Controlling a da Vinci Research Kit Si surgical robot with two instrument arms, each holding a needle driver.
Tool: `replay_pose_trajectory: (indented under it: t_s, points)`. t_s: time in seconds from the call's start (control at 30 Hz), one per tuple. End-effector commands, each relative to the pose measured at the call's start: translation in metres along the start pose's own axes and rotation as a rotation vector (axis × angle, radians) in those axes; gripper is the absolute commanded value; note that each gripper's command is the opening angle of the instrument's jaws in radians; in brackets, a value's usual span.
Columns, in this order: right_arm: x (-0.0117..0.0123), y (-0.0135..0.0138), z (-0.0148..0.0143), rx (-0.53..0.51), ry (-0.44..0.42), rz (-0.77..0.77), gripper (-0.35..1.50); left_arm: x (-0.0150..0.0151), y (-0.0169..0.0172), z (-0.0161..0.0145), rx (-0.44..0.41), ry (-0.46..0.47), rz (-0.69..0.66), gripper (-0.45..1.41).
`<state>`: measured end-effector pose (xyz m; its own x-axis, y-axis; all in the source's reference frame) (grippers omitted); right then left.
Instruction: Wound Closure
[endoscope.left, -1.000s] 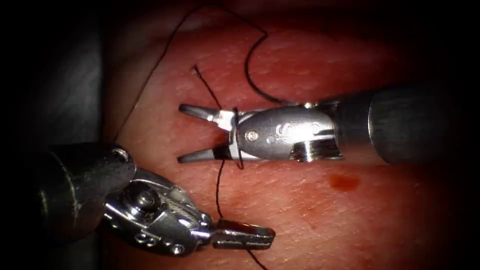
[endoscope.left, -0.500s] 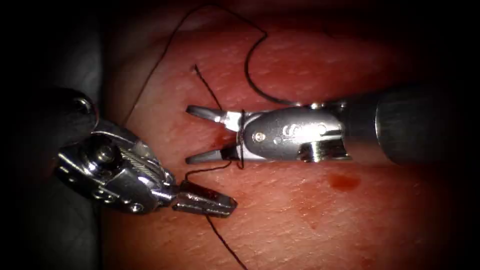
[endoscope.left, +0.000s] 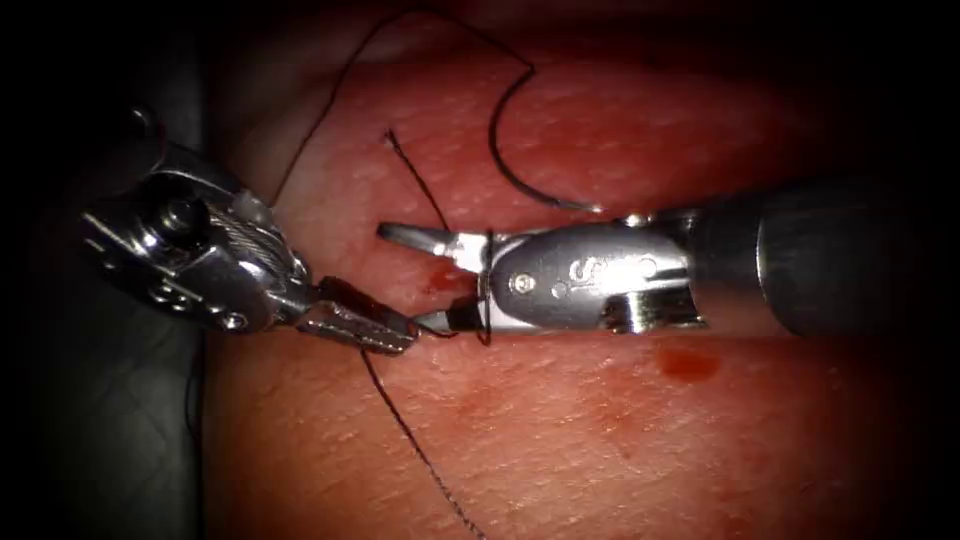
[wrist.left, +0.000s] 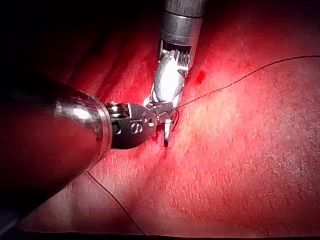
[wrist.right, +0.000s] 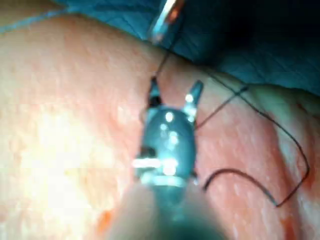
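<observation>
My right tool (endoscope.left: 402, 276) reaches in from the right over the tissue (endoscope.left: 560, 430), open, with nothing between its jaws. A loop of dark thread (endoscope.left: 487, 285) is wound round the base of its jaws. My left tool (endoscope.left: 400, 338) is shut on the thread just beside the right tool's lower jaw, and the thread trails down from there. The curved needle (endoscope.left: 505, 165) lies free on the tissue above the right tool, held by neither. In the right wrist view the right tool (wrist.right: 174, 93) stands open, with the needle (wrist.right: 240, 175) beside it.
A short thread end (endoscope.left: 392, 137) sticks up from the tissue above the right tool's upper jaw. A long strand (endoscope.left: 330, 100) arcs over the tissue to the needle. Red fluid (endoscope.left: 686, 362) spots the tissue below the right tool, and more red fluid (endoscope.left: 438, 276) sits between its jaws.
My left tool has moved up and to the left with the thread, from below the right tool to beside its lower jaw. The right tool shifted slightly right. Red fluid still sits between its jaws.
</observation>
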<state>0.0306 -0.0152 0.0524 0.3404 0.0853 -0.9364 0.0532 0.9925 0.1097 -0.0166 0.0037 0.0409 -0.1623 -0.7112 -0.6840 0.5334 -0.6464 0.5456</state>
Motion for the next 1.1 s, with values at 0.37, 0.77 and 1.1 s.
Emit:
replay_pose_trajectory:
  t_s: [0.37,0.77,1.1]
  points:
    - [-0.0006,-0.0011,0.0009,0.050,-0.005,-0.007,0.83,-0.0008,-0.0005,-0.0003,0.019,-0.007,0.153,-0.45]
    - [-0.0008,-0.0022,0.0012,0.170,0.058,-0.011,0.59,-0.0036,-0.0009,-0.0022,0.136,-0.122,0.129,-0.45]
    - [-0.0009,-0.0021,0.0013,0.239,0.092,0.016,0.36,-0.0065,0.0002,-0.0015,0.220,-0.161,0.119,-0.45]
